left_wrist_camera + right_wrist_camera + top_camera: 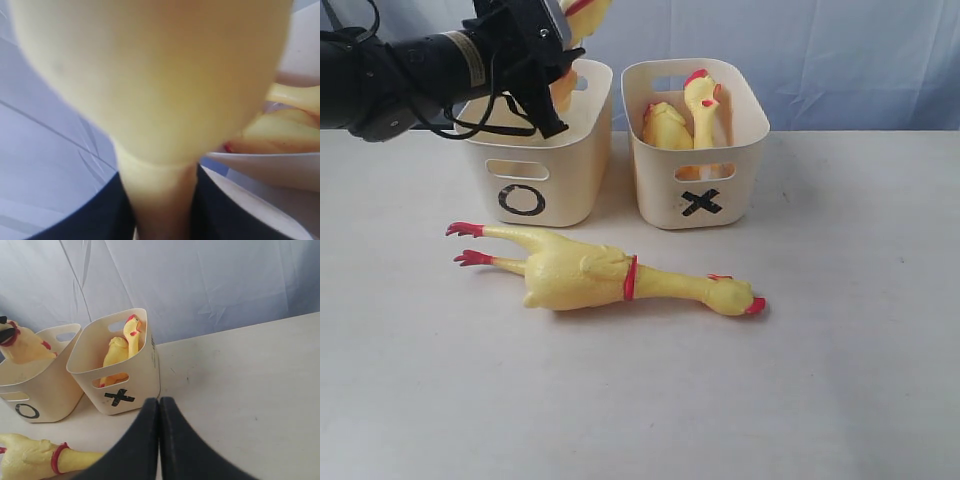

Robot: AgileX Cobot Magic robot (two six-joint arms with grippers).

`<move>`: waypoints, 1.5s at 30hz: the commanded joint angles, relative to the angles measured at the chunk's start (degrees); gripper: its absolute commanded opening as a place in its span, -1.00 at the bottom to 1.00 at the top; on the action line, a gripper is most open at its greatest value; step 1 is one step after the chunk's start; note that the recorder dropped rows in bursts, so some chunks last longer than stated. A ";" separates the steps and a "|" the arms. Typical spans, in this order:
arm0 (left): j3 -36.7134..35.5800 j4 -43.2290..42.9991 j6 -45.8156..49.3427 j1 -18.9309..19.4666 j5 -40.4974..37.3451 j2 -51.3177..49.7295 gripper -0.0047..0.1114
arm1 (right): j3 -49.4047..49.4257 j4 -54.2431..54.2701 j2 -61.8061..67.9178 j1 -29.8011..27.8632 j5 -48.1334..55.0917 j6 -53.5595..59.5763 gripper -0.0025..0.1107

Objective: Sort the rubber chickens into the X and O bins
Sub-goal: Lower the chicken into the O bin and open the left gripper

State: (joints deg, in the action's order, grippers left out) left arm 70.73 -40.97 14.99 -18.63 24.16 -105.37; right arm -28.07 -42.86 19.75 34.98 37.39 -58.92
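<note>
My left gripper (pixel 556 88) hovers above the O bin (pixel 535 165), shut on a small rubber chicken (pixel 582 14). In the left wrist view that chicken (pixel 155 80) fills the frame, its narrow part pinched between the dark fingers (pixel 95 215). Two chickens (pixel 666 126) (pixel 702 100) stand in the X bin (pixel 720 150). The largest chicken (pixel 585 272) lies on the table in front of both bins, head to the right. My right gripper (pixel 159 403) is shut and empty, high over the table near the X bin (pixel 137 372); the exterior view does not show it.
The white table (pixel 840 380) stretches in front of and to the right of the bins. A pale blue backdrop (pixel 840 60) hangs behind them. The left arm (pixel 400 70) reaches in from the upper left with loose cables near the O bin.
</note>
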 commanded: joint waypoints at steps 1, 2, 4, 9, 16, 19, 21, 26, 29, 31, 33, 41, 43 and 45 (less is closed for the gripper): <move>-0.04 1.67 0.50 0.80 1.64 -0.59 -0.92 | 0.09 0.09 -0.32 -0.05 -0.20 0.23 -0.95; -0.04 1.65 0.50 0.80 1.52 -0.86 -0.92 | 0.09 0.09 -0.32 -0.05 -0.20 0.23 -0.95; -0.04 1.65 0.50 0.80 2.12 -1.39 -0.92 | 0.09 0.09 -0.32 -0.05 -0.20 0.23 -0.95; -0.04 1.52 0.64 0.80 3.94 -3.47 -0.92 | 0.09 0.09 -0.32 -0.05 -0.20 0.23 -0.95; 0.07 2.14 4.40 0.92 4.07 -5.30 -0.88 | 0.09 0.09 -0.32 -0.05 -0.20 0.23 -0.95; 0.07 5.46 5.11 0.92 3.82 -5.31 -0.73 | 0.09 0.09 -0.32 -0.05 -0.20 0.23 -0.95; 0.07 5.75 5.21 1.05 3.82 -5.31 -0.61 | 0.09 0.09 -0.32 -0.05 -0.20 0.23 -0.95; 0.07 5.76 5.20 1.93 4.21 -5.31 -0.18 | 0.09 0.09 -0.32 -0.05 -0.20 0.23 -0.95; 0.07 7.58 5.20 2.28 4.20 -5.31 -0.04 | 0.09 0.09 -0.32 -0.05 -0.20 0.23 -0.95; 0.07 9.82 5.20 2.28 4.20 -5.31 0.03 | 0.09 0.09 -0.32 -0.05 -0.20 0.23 -0.95; 0.07 10.49 5.20 2.39 4.20 -5.31 0.06 | 0.09 0.09 -0.32 -0.05 -0.20 0.23 -0.95; 0.07 10.49 4.49 2.39 5.11 -5.20 0.06 | 0.09 0.09 -0.32 -0.05 -0.20 0.23 -0.95; 0.07 10.49 3.01 2.10 5.11 -4.81 0.06 | 0.09 0.09 -0.32 -0.05 -0.20 0.23 -0.95; 0.07 10.49 1.13 1.73 5.01 -4.25 0.06 | 0.09 0.09 -0.32 -0.05 -0.20 0.23 -0.95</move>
State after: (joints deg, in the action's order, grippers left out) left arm 70.73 -31.39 18.81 -16.52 28.16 -110.98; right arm -28.07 -42.76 19.75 34.98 37.39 -58.92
